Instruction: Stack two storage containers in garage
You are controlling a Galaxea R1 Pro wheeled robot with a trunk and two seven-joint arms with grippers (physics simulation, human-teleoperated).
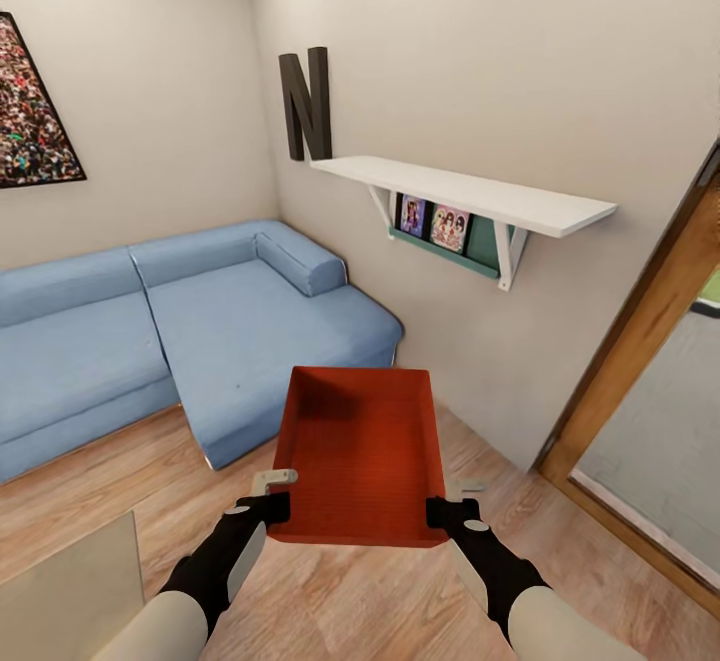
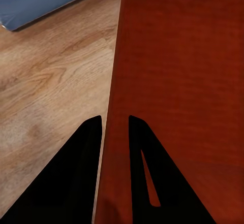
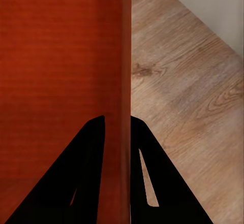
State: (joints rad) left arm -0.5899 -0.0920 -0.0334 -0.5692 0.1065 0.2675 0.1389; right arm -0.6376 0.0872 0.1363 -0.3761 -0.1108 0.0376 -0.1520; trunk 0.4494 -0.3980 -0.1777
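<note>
Squarely between both claws, container (image 1: pixel 360 461)

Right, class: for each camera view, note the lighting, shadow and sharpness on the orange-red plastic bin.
Head view: even, soft light; the orange-red rectangular plastic bin is sharp, with a dark shadow in its far-left inner corner. Left wrist view: the black fingers are flat silhouettes, the bin wall slightly soft. Right wrist view: fingers equally featureless, wood plank floor grain mildly blurred.

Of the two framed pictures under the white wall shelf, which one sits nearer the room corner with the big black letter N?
The purple-toned framed picture: it stands on the N side, with the pink-toned framed picture on its other side, toward the wood-framed glass door.
</note>
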